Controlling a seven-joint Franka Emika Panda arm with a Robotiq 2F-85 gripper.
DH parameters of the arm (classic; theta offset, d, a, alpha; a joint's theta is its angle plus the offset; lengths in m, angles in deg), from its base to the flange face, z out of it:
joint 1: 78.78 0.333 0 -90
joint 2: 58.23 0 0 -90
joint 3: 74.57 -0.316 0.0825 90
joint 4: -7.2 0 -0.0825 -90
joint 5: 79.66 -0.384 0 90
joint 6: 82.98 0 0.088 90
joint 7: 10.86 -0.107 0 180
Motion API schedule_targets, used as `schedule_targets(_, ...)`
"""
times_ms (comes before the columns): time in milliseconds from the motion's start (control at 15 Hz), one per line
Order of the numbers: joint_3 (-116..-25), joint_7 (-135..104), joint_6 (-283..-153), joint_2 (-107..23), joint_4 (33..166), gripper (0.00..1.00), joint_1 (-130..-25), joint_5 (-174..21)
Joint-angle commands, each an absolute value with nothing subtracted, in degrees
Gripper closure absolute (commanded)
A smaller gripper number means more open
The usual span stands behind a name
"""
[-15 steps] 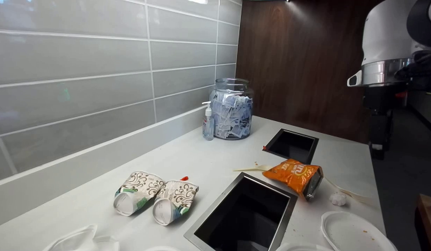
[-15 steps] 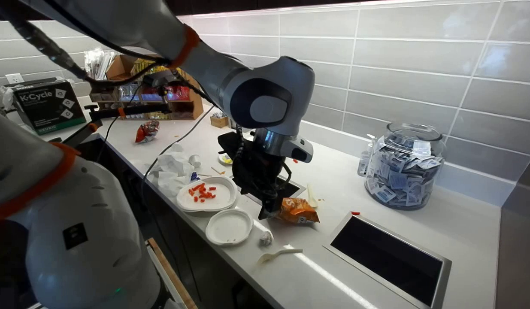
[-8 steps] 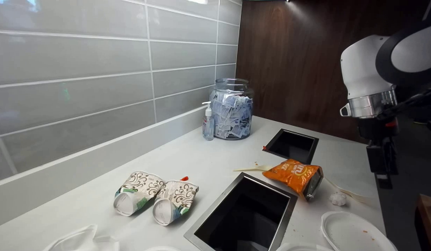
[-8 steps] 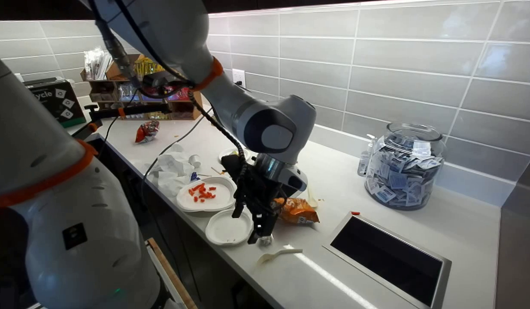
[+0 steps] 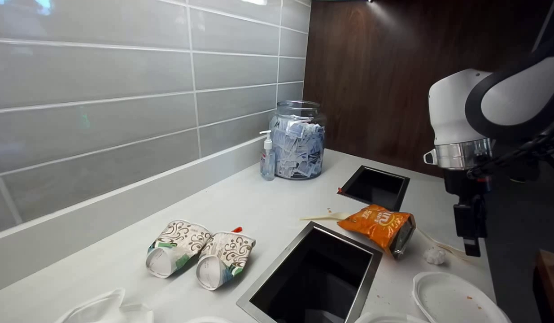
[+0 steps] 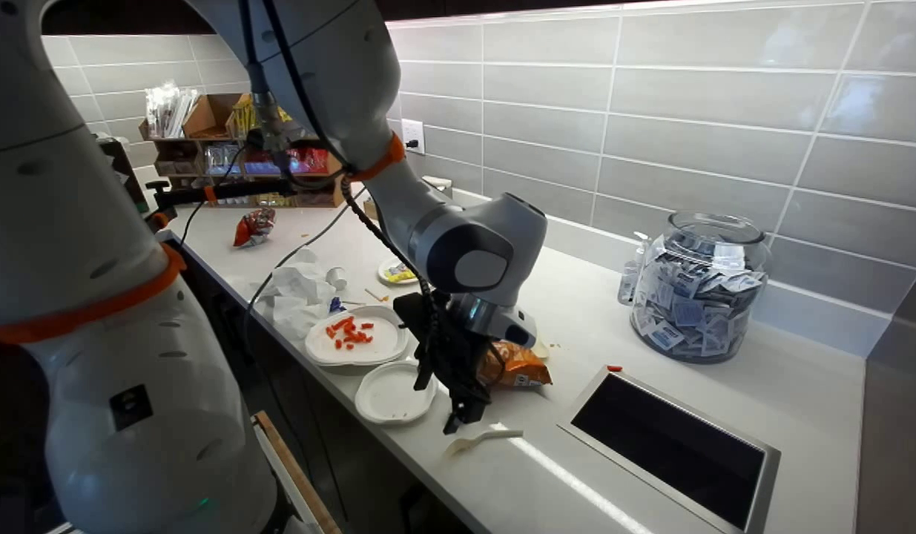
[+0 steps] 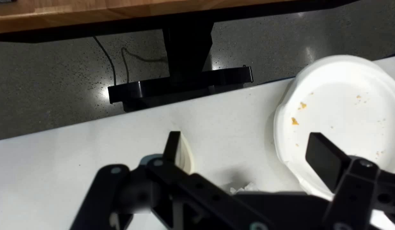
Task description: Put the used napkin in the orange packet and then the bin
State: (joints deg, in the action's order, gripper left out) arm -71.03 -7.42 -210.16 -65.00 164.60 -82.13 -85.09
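The gripper [image 7: 248, 150] hung over the counter [image 7: 229, 127] with its fingers well apart. The crumpled napkin [image 5: 434, 256] lay on the counter near the fingertips, showing between the fingers in the wrist view, partly hidden by the gripper. A plate [image 7: 351, 111] showed beyond one finger, and cream cutlery [image 6: 496, 435] lay near the other. In an exterior view the orange packet [image 6: 526, 365] lay behind the gripper, partly covered by it.

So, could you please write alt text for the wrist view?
An open gripper hangs over a white counter, a crumpled napkin partly hidden behind it. A plate with orange crumbs is at right, grey floor beyond the counter.
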Motion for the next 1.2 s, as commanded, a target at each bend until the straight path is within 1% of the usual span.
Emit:
schedule_targets(0,-71.2,-5.0,-215.7,-61.3,164.3,0.0,-81.3,-87.4)
schedule_targets(533,-72.6,-1.2,-223.1,-57.7,164.1,0.0,-80.1,-92.4)
schedule_targets(667,-72.8,-0.9,-223.9,-57.6,164.1,0.03,-80.2,-92.9)
schedule_targets(733,-72.8,-0.9,-224.3,-57.6,164.0,0.06,-80.2,-93.1)
schedule_targets(800,-72.9,-0.9,-224.7,-57.7,164.0,0.15,-80.3,-93.1)
schedule_targets(867,-72.9,-0.8,-225.1,-57.7,164.1,0.2,-80.3,-93.2)
schedule_targets(933,-72.9,-0.7,-225.3,-57.7,164.0,0.32,-80.3,-93.4)
schedule_targets(1000,-72.9,-0.6,-225.4,-57.7,164.0,0.34,-80.3,-93.5)
schedule_targets(1067,-72.9,-0.6,-225.6,-57.7,164.0,0.34,-80.4,-93.5)
schedule_targets(1133,-72.8,-0.6,-225.7,-57.6,164.0,0.28,-80.4,-93.4)
